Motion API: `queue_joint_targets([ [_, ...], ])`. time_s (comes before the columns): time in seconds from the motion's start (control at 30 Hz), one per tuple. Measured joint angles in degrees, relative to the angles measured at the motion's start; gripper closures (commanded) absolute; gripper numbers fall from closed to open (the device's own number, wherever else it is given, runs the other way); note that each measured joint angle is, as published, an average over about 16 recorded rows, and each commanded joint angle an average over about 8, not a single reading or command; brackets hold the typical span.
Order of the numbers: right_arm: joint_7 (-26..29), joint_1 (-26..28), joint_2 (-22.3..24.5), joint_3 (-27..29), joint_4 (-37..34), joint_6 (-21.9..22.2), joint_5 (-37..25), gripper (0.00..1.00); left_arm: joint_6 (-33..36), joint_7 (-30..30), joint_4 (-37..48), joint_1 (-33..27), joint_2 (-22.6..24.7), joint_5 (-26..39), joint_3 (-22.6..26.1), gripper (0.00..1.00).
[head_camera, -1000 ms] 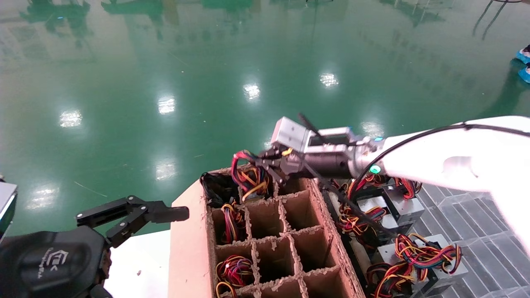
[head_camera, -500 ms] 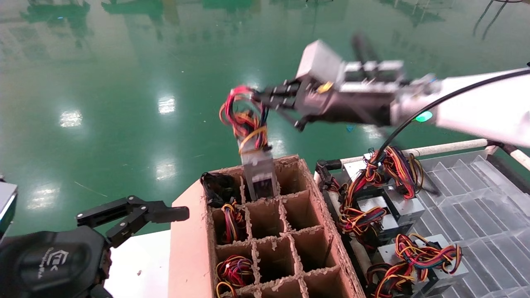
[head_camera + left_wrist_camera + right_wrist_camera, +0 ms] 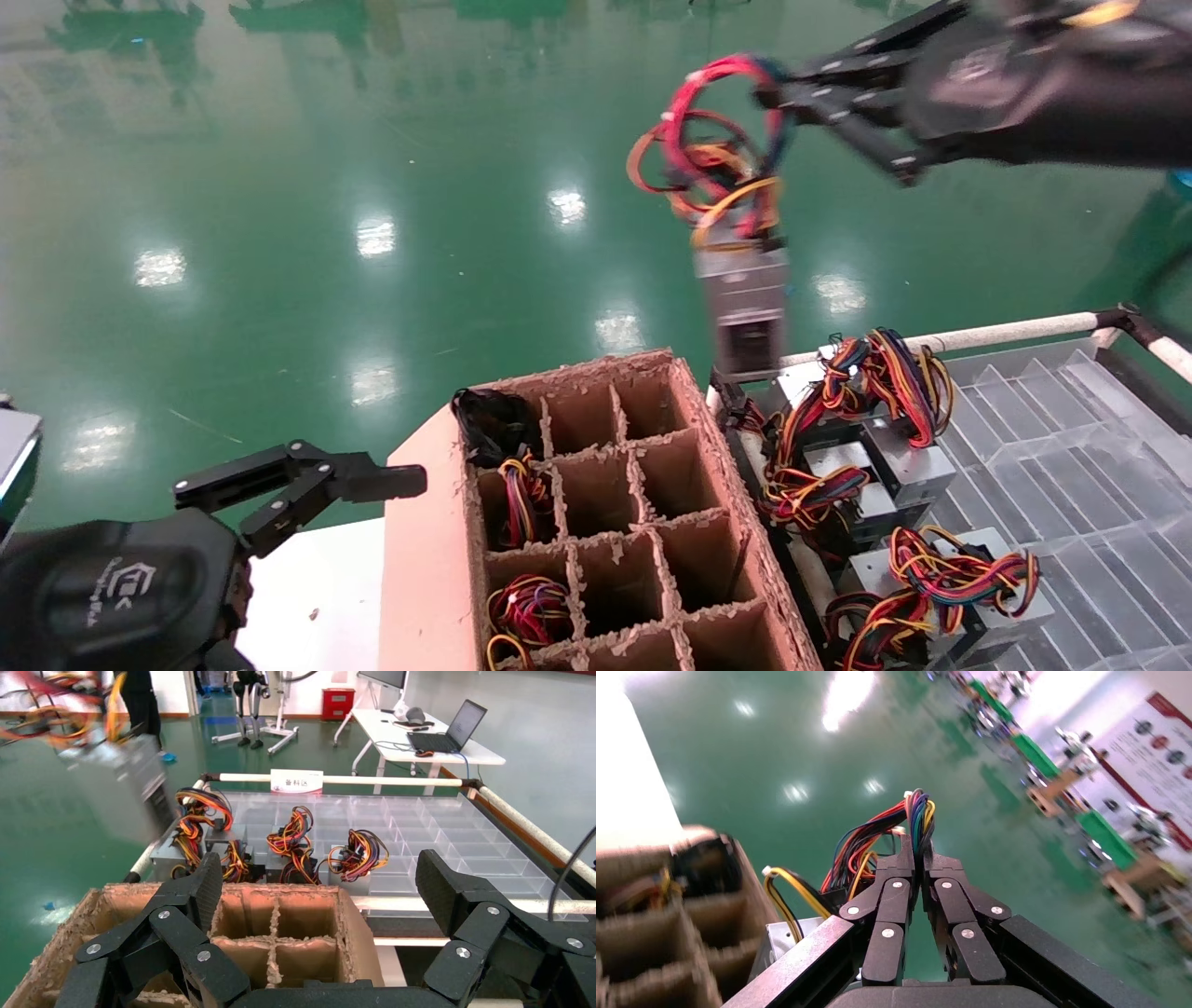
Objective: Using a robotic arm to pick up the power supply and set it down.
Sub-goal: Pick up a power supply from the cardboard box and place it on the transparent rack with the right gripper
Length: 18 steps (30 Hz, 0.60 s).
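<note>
Right tool (image 3: 778,93) — black, two-fingered — is pinched tight on the red, orange and yellow wire loop of the small grey metal power supply (image 3: 742,298), which hangs in the air beyond the brown cardboard divider box (image 3: 605,522), by the clear plastic tray's (image 3: 1071,485) far left corner. Left tool (image 3: 307,480) sits low beside the box — fingers spread wide, holding nothing.

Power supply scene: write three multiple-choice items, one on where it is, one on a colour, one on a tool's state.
1. Where is the power supply?
A. In a box cell
B. Hanging in the air by its wires
C. On the tray

2. What colour are most of its wires?
A. Red
B. Blue
C. White

3. How is the left tool?
A. Shut on a wire
B. Holding the box
C. Open, holding nothing

Answers: 1 B, it dangles from the right tool by the box and tray. 2 A, the loop is mostly red. 3 C, its fingers stand wide apart.
</note>
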Motion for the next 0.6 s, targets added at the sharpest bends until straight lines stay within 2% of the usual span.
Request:
queue_joint_targets([
  [0.33, 11.3, -0.5, 17.4, 2.1, 14.4, -2.2, -0.8, 1.0, 0.0, 0.0, 0.0, 0.0, 0.0, 0.0, 0.0, 0.0],
  [0.6, 14.1, -3.7, 29.0, 3.7, 18.9, -3.9, 0.7, 1.0, 0.0, 0.0, 0.0, 0.0, 0.0, 0.0, 0.0, 0.0],
])
